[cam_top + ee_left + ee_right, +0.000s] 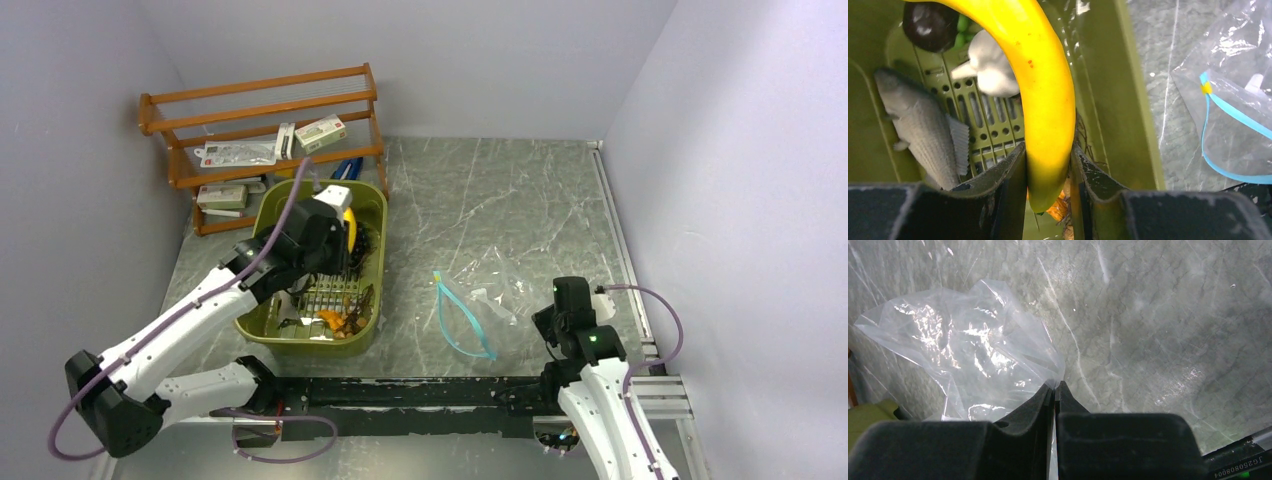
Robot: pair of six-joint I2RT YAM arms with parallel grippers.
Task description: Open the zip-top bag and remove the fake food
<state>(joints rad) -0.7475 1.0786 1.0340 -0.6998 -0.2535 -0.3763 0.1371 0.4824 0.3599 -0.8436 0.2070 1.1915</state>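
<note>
Yellow banana (1043, 75), clamped near its tip by my left pincer (1048, 152), could swivel loose, while my right pincer (1054, 387) stays out of it, closed tight on the zip-top bag (973, 340) corner.

Soft, even overhead light filled the top view, leaving only faint shadows under the arms and a dull sheen on the tabletop (520, 200). In the right wrist view, hard white glare broke across the crinkles of the zip-top bag (973, 350), while the right end effector (1054, 386) sat dark and blurred. The left end effector (1048, 155) was likewise soft-edged, the banana (1048, 85) brightly lit.
</note>
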